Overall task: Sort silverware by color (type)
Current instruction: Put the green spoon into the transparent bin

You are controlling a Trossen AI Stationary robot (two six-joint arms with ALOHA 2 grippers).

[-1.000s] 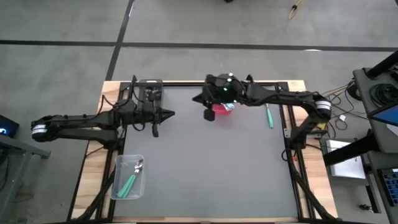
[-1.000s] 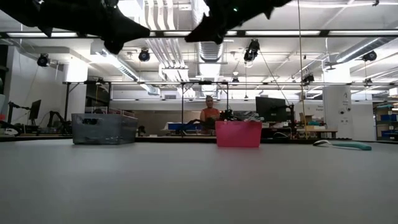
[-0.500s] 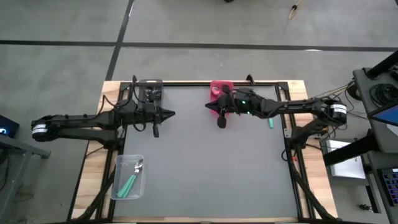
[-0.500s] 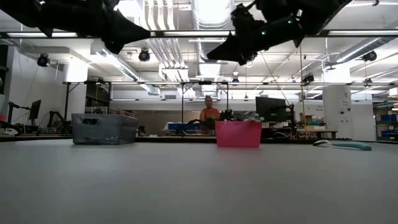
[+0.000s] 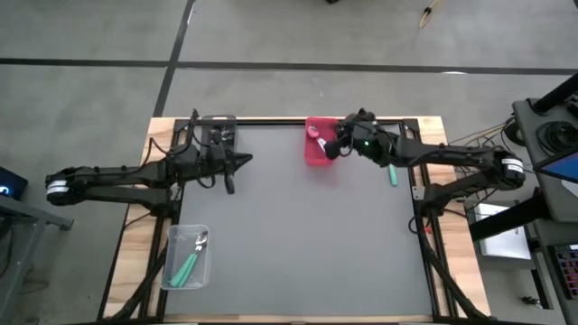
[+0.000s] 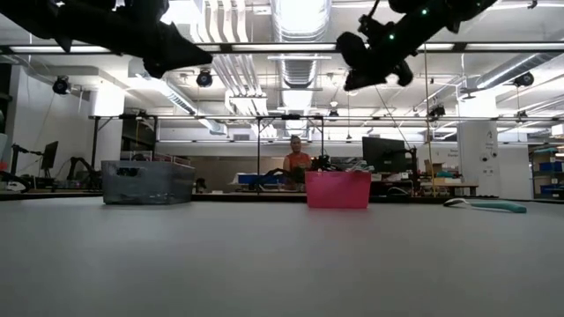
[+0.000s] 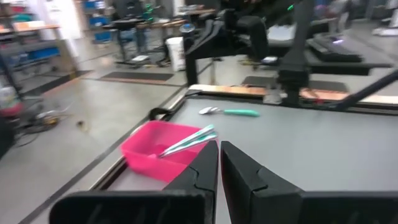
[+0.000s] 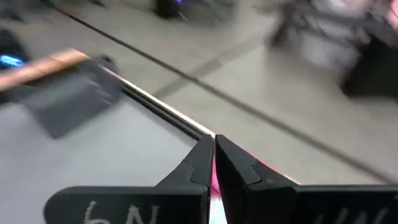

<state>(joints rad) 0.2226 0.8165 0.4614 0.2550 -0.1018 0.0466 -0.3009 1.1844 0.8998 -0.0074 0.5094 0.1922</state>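
I see my right end effector (image 5: 332,149) clenched on nothing, held above the red bin (image 5: 317,143) at the middle of the worktop's (image 5: 298,235) far edge, with teal-handled spoons (image 7: 186,141) lying inside that bin. My left end effector (image 5: 244,162) is also clenched and empty, raised near the grey bin (image 5: 218,129) at the far left corner. One teal-handled spoon (image 5: 391,170) lies loose near the worktop's right edge, and more teal-handled spoons (image 5: 191,257) rest in the clear bin (image 5: 171,262) by the near left corner.
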